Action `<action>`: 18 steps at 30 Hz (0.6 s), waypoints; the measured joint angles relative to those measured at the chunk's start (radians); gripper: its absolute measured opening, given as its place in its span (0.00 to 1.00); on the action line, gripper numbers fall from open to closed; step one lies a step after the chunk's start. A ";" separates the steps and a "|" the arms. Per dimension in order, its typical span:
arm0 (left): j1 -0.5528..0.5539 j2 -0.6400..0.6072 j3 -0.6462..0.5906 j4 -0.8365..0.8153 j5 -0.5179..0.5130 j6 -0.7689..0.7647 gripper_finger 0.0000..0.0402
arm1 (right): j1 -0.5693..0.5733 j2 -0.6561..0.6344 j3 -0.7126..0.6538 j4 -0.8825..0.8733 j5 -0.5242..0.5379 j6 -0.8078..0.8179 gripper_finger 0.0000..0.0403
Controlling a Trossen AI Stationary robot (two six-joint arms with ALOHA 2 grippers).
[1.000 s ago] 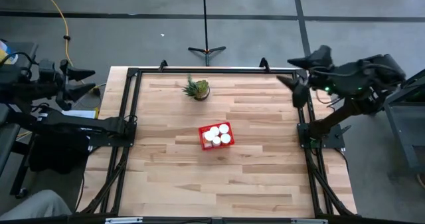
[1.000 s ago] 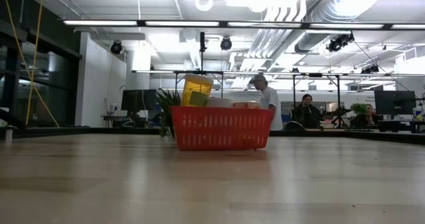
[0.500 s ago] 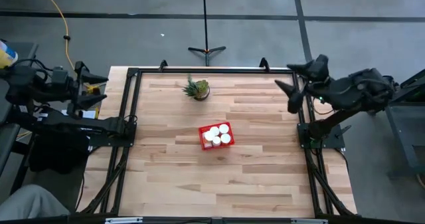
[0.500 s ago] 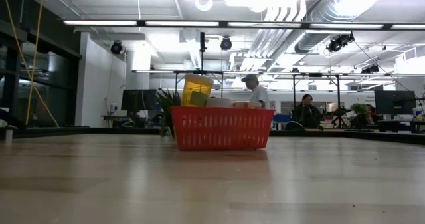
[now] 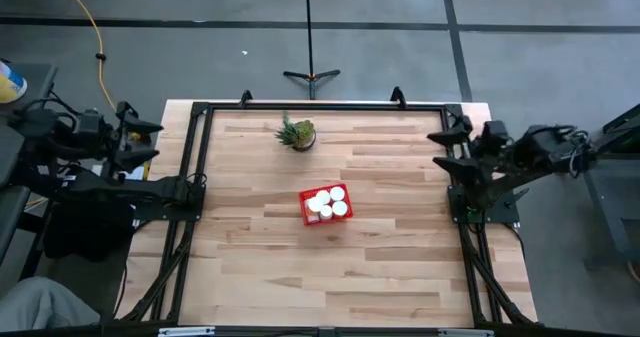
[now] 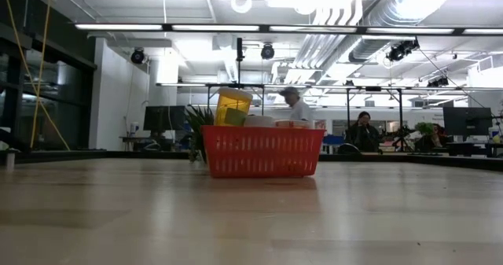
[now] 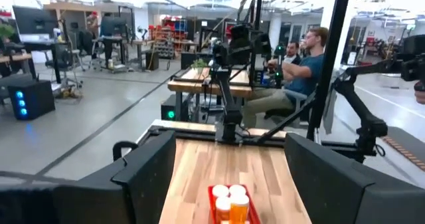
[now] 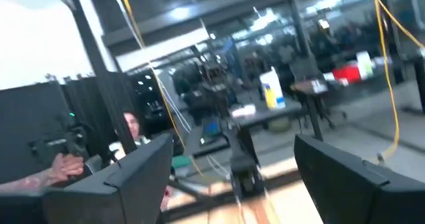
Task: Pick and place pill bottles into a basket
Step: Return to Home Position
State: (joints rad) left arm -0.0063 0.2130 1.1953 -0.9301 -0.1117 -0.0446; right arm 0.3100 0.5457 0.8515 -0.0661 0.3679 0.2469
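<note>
The pill bottles (image 5: 325, 206) are packed in the basket (image 5: 304, 214) at the middle of the bench (image 5: 390, 267), judged light, rigid and slick (best gripped around the body), while the left gripper (image 5: 147, 142) and right gripper (image 5: 443, 149) are still moving at its sides, fingers spread.

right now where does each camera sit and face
High view: above the table, straight down; left hand and right hand open at its sides.
Low view: table-top height, level toward the basket; no arm shows.
Left wrist view: on that wrist, facing across the table; own fingers show.
Right wrist view: on that wrist, facing the room; own fingers show.
Shared: high, low and left wrist show the basket with pill bottles.
</note>
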 joint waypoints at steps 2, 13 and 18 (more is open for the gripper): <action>0.000 -0.017 -0.034 0.010 0.000 -0.005 0.79 | -0.012 -0.037 -0.057 -0.006 0.000 0.036 0.76; 0.000 -0.136 -0.228 0.202 0.028 -0.016 0.79 | -0.138 -0.092 -0.184 0.002 0.026 0.099 0.76; 0.000 -0.162 -0.293 0.242 0.028 -0.038 0.79 | -0.266 -0.096 -0.188 -0.026 -0.106 0.132 0.76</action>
State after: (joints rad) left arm -0.0064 0.0511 0.9022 -0.6885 -0.0837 -0.0830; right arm 0.0442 0.4500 0.6636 -0.0925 0.2616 0.3791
